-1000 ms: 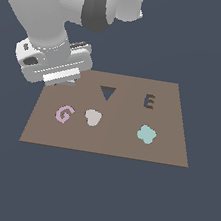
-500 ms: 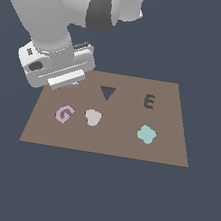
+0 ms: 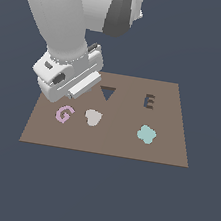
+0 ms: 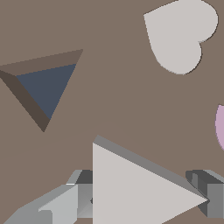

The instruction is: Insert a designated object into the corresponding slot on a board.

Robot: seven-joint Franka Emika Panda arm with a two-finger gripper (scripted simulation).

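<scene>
Over the last second the arm drifts toward the exterior view's right, carrying the triangle piece (image 4: 140, 188) clamped in the gripper (image 4: 140, 199) just above the board (image 3: 166, 152), nearer the slot (image 4: 43, 89), not yet aligned.

one brown board (image 3: 175, 143), two dark cutouts: triangular slot (image 3: 107, 93) and E-shaped cutout (image 3: 149, 102), one loose piece: pale triangle piece (image 4: 135, 188), three pieces set in the board: pale heart blob (image 3: 92, 117), pink G (image 3: 64, 114), teal blob (image 3: 146, 134)
</scene>
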